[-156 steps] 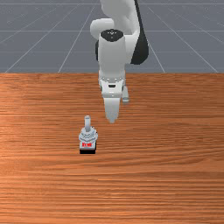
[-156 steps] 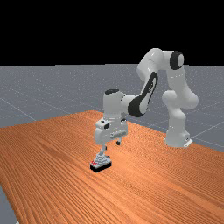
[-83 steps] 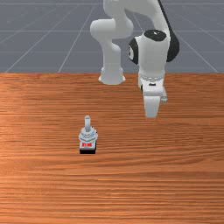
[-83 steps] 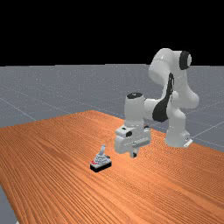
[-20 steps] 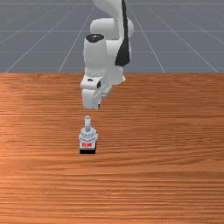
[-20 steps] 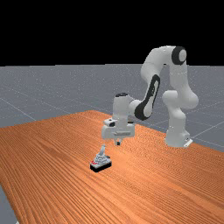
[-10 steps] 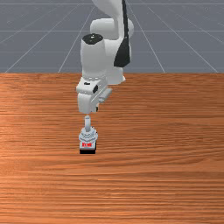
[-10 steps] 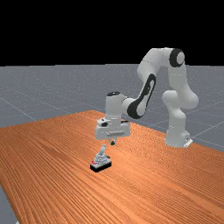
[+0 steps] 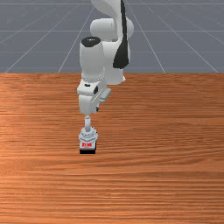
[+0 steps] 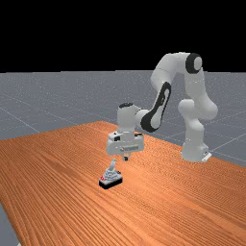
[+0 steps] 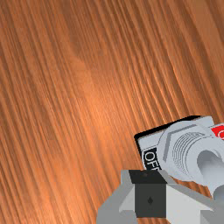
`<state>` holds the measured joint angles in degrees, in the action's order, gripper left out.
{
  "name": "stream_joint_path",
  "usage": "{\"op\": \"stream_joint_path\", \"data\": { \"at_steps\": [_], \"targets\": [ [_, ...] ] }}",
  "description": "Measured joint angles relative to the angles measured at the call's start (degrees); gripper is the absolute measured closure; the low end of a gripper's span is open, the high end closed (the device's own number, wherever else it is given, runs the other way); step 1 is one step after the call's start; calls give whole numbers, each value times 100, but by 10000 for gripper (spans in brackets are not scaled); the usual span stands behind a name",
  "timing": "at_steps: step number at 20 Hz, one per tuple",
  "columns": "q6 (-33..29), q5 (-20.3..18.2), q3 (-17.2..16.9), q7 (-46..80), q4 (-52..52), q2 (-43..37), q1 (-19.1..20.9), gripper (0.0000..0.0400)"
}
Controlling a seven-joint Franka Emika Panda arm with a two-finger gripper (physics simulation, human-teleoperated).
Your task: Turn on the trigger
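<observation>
We had the gripper (image 10: 126, 158) clenched on nothing, its fingers together and pointing down at the table (image 9: 175, 183). In the far view it hung above the trigger (image 9: 88, 135) and just to the far view's right of the lever (image 9: 87, 123), with open space between fingertips and lever. The trigger sat on the wood, left of the middle in the front view and just below our hand there.

We saw its black base, its grey collar and the lever standing up, leaning a little away from the red label (image 9: 86, 144) – the label on the side facing the front camera. In the wrist view the dark OFF label (image 11: 151, 158) lay right by our fingertips – and the red one beyond the collar. Our arm (image 10: 163, 98) reached over from the far view's right, bent high above the table.
</observation>
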<state>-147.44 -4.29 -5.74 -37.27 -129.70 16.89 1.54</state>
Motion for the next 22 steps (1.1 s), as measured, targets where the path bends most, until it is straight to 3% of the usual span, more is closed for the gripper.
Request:
{"op": "stream_joint_path", "data": {
  "at_steps": [2, 6, 15, 20, 21, 22],
  "targets": [
    [-16, -80, 27, -83, -76, -50, 38, 400],
    [-105, 253, -114, 234, -211, -128, -98, 400],
    [-51, 116, -137, 312, -107, -62, -36, 400],
    [197, 49, -169, 677, 521, 328, -97, 400],
    [-299, -42, -26, 170, 390, 314, 27, 400],
    [-172, -18, -40, 200, 508, 371, 13, 400]
  ]
}}
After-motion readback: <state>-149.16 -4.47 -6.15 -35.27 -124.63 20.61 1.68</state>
